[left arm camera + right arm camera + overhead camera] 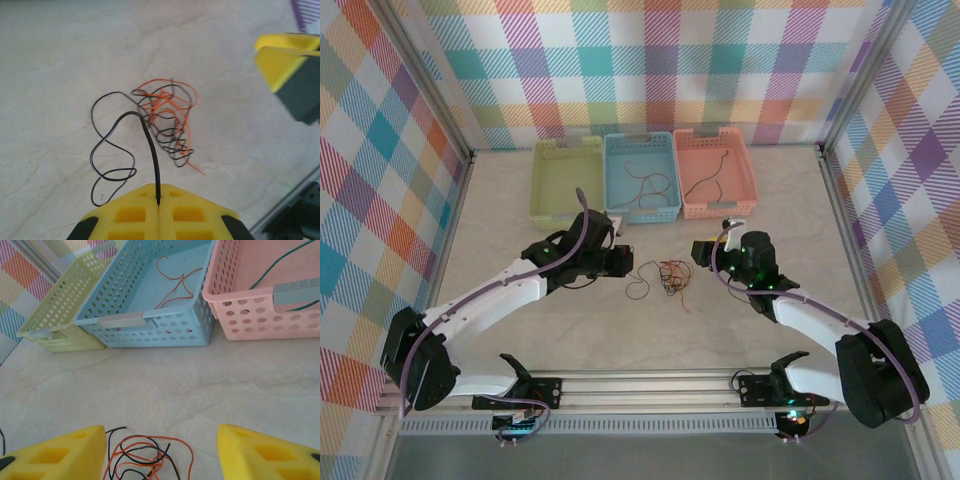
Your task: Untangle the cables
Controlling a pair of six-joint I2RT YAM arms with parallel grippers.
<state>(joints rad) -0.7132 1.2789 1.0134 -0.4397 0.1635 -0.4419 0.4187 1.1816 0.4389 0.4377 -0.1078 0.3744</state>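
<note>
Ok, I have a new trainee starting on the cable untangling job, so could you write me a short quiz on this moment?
1. True or false: the left gripper is shut on a black cable.
2. The cable lying in the blue basket is: A green, B orange, C black.
3. In one word, how do the jaws of the right gripper stand, next to the tangle?

Key: 1 true; 2 B; 3 open.
</note>
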